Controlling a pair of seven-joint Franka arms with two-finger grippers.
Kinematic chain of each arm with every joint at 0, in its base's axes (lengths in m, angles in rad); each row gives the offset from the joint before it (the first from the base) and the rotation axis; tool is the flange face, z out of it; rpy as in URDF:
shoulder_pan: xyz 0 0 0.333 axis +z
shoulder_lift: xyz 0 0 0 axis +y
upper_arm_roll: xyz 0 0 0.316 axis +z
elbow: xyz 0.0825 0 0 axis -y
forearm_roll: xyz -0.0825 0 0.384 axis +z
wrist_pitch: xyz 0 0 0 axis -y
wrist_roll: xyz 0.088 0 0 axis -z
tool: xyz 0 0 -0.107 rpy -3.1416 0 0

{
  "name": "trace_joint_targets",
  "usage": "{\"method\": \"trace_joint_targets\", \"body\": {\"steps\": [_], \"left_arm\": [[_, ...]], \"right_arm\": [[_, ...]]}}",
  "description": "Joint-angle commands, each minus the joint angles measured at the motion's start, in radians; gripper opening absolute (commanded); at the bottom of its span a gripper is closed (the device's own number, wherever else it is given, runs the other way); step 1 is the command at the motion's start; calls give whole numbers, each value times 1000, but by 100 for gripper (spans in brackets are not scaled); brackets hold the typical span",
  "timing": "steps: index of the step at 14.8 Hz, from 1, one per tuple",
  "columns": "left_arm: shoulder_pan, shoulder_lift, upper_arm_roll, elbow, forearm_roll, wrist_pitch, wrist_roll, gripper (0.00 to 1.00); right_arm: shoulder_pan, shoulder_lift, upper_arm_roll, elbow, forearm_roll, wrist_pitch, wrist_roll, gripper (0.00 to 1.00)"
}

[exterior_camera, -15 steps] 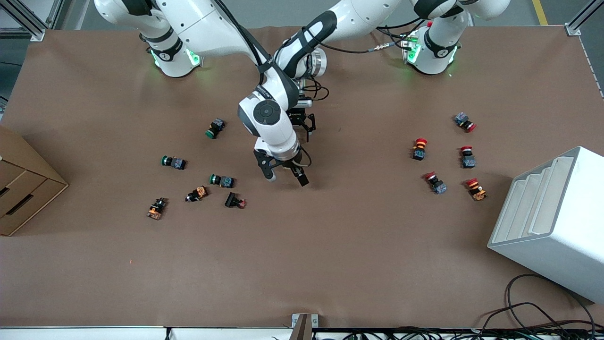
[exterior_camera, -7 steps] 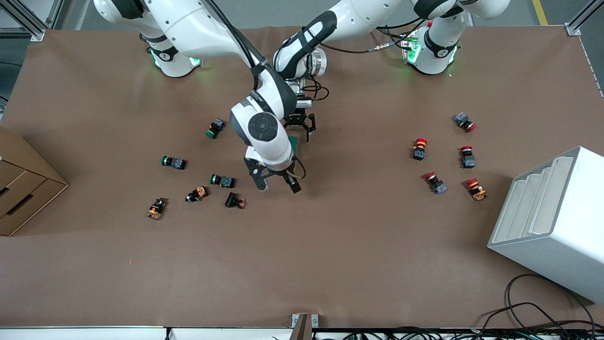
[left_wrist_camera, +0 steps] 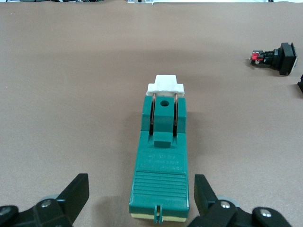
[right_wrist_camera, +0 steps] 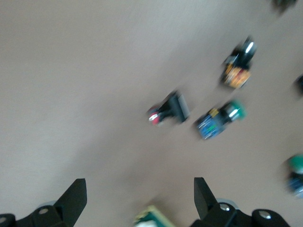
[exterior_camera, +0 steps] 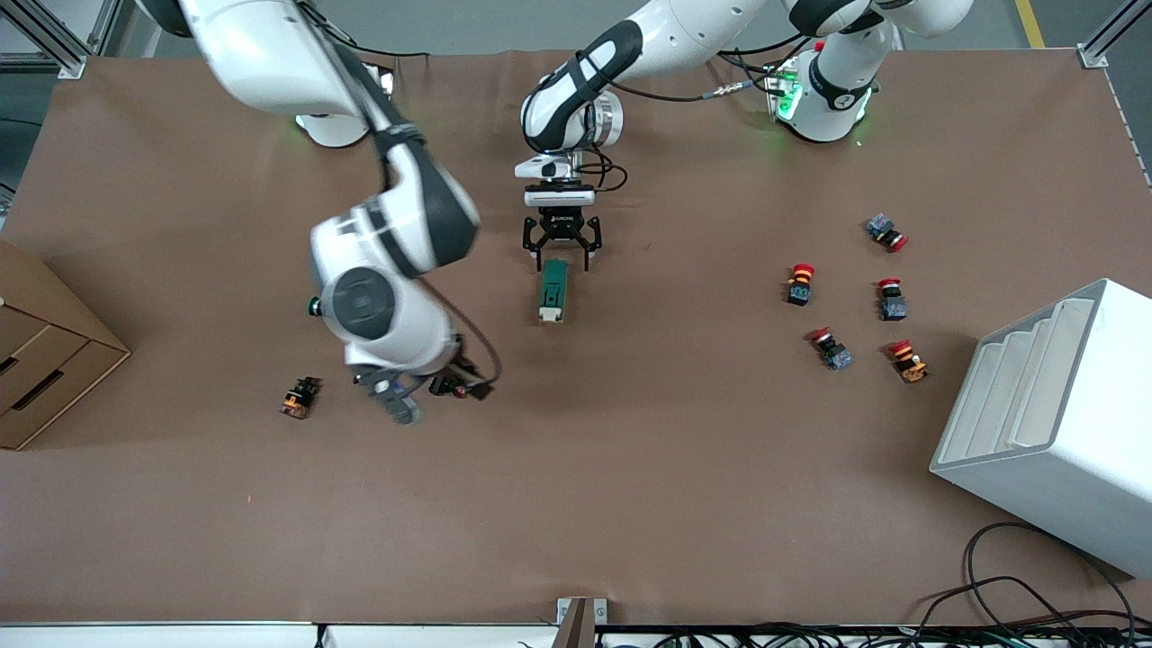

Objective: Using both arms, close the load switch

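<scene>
Since the earlier frames, the right arm is swinging away from the load switch (exterior_camera: 553,290) toward its own end of the desk (exterior_camera: 684,468), uncovering the switch that its wrist was hiding. Right end effector (exterior_camera: 423,394) is now hanging over the scattered push buttons, its image smeared; the right wrist view shows its two black fingers (right_wrist_camera: 71,201) spread wide with nothing between them. A black button with a red cap (right_wrist_camera: 168,109) and a blue-bodied one with a green cap (right_wrist_camera: 220,119) are appearing there only as blurred shapes. Part of the green-capped button (exterior_camera: 314,306) is lying hidden under the right arm's wrist.

Left end effector (exterior_camera: 562,247) is standing just beside the switch, at the end farther from the front camera, fingers (left_wrist_camera: 71,196) apart on either side of that end and gripping nothing. Small embossed lettering on the switch body is not readable.

The switch is an elongated green plastic block with a ribbed end, two thin metal bars and a white lever tab (left_wrist_camera: 164,85), lying flat on the brown matte desk covering.
</scene>
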Motion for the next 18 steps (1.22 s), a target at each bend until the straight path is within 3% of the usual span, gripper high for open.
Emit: {"method": "trace_joint_targets", "body": {"steps": [1, 3, 6, 11, 15, 18], "left_arm": [[2, -17, 1, -8, 16, 6, -7, 99], [4, -17, 0, -8, 16, 6, -5, 99], [10, -17, 0, -1, 16, 6, -4, 99], [28, -22, -3, 27, -1, 9, 51, 99], [45, -22, -5, 64, -48, 12, 104, 99], [68, -22, -5, 102, -96, 20, 173, 99]], "right_arm": [[-124, -80, 19, -34, 1, -108, -275, 100], [-188, -131, 16, -32, -30, -191, -428, 100], [-270, -217, 13, -31, -152, -326, -642, 100], [-460, -300, 15, -21, -157, -405, -1061, 100], [-502, -294, 15, 96, -157, -516, -1083, 100], [-499, -295, 21, 112, -148, -538, -1080, 100]]}}
